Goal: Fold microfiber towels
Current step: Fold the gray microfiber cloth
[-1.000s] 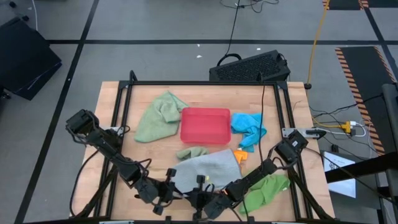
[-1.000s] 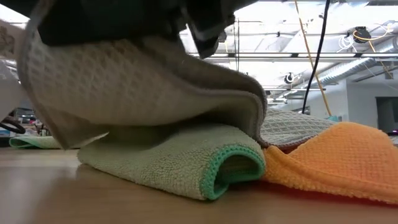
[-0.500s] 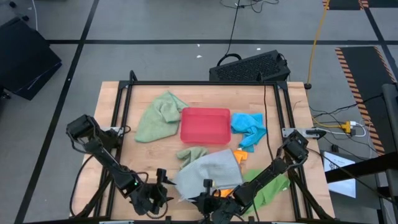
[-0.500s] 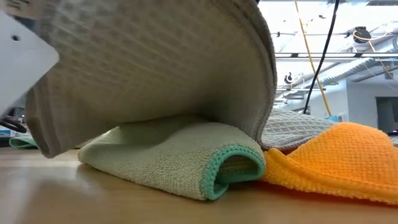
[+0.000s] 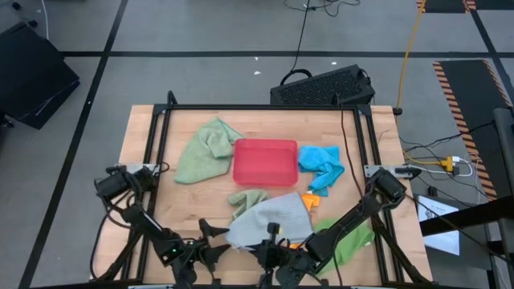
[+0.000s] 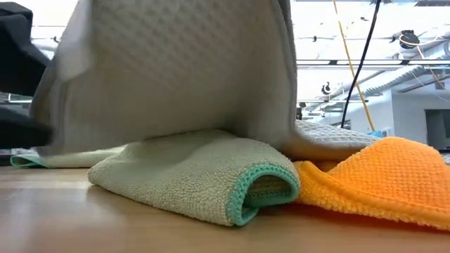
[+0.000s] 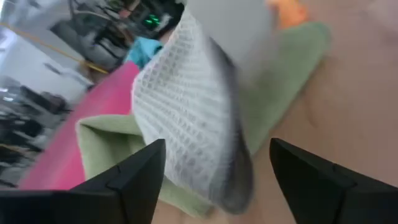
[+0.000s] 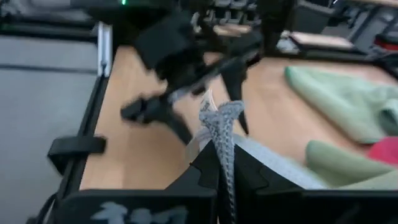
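The grey-blue waffle towel (image 5: 269,215) is raised at its near edge, and its far part lies over a small sage green towel (image 5: 249,197) and an orange towel (image 5: 310,201). My right gripper (image 5: 271,238) is shut on the grey-blue towel near the table's near edge. My left gripper (image 5: 210,241) is open just left of the towel; in its wrist view the towel (image 7: 186,118) hangs ahead of the parted fingers, apart from them. A second sage green towel (image 5: 205,148), a bright blue towel (image 5: 321,164) and a bright green towel (image 5: 347,241) lie loose. My right gripper pinches a bunched bit of the grey-blue towel's near edge (image 8: 221,127) between its two fingers. How many layers it has, I cannot tell. That edge is lifted clear of the table. The towel hangs down from it (image 6: 176,77), and its far part rests on the sage green towel (image 6: 204,176).
A red tray (image 5: 265,160) stands at the table's middle, between the sage green and bright blue towels. A black frame runs round the wooden table (image 5: 161,193). A black case (image 5: 321,87) lies on the floor beyond the far edge.
My right gripper has risen with the grey-blue towel's near edge, which now stands high and bunched while its far part stays on the sage green and orange towels. My left arm has come down a little, and its gripper stands clear of the towel.
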